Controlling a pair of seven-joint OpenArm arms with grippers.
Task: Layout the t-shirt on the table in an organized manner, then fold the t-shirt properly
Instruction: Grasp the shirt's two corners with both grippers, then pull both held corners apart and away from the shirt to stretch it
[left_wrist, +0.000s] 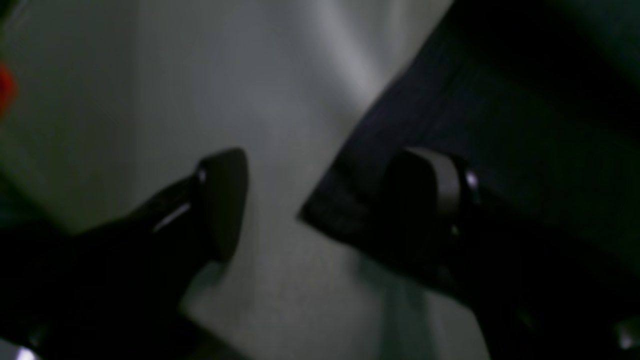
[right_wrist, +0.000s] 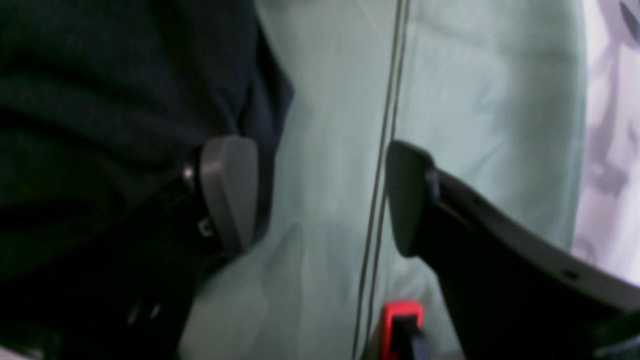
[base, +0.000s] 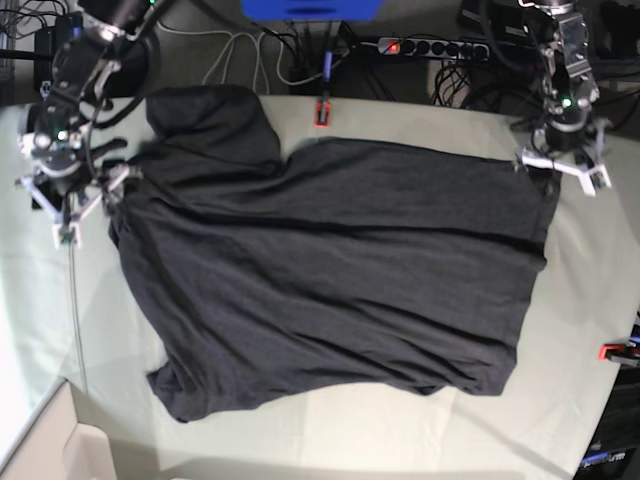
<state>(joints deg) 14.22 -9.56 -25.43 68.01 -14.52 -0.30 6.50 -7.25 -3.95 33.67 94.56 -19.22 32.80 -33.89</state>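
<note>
The charcoal t-shirt lies spread plain side up on the pale green table, with creases and one sleeve at the far left. My left gripper is open at the shirt's far right corner. In the left wrist view one finger is over the shirt corner and the other over bare cloth. My right gripper is open at the shirt's left edge. In the right wrist view one finger touches the shirt's edge.
Red clamps sit at the far edge and right edge, and one shows in the right wrist view. A thin cable runs over the table's left side. A cardboard box stands at the front left.
</note>
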